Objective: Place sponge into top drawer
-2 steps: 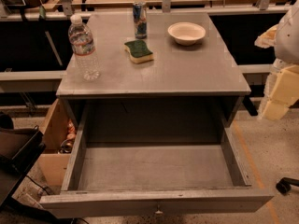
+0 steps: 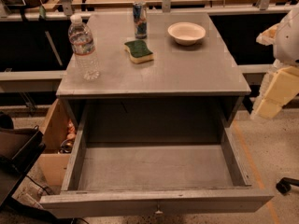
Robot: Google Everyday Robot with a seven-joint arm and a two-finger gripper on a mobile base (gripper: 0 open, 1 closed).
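The sponge (image 2: 139, 51), pale yellow with a dark green top, lies on the grey cabinet top (image 2: 187, 69), just in front of a soda can, with a cream bowl behind it to the right. The top drawer (image 2: 154, 164) is pulled wide open below the cabinet top and is empty inside; its front panel with a small knob (image 2: 159, 212) is at the bottom of the view. My gripper (image 2: 275, 90), with cream-yellow fingers on a white arm, hangs at the right edge of the view. It is beside the cabinet's right side, well away from the sponge, and holds nothing that I can see.
A clear plastic water bottle (image 2: 84, 48) stands at the left of the cabinet top. A soda can (image 2: 139, 20) stands just behind the sponge. A cream bowl (image 2: 186, 32) sits at the back right. A wooden box (image 2: 53, 139) and a black chair part (image 2: 18, 148) are to the left.
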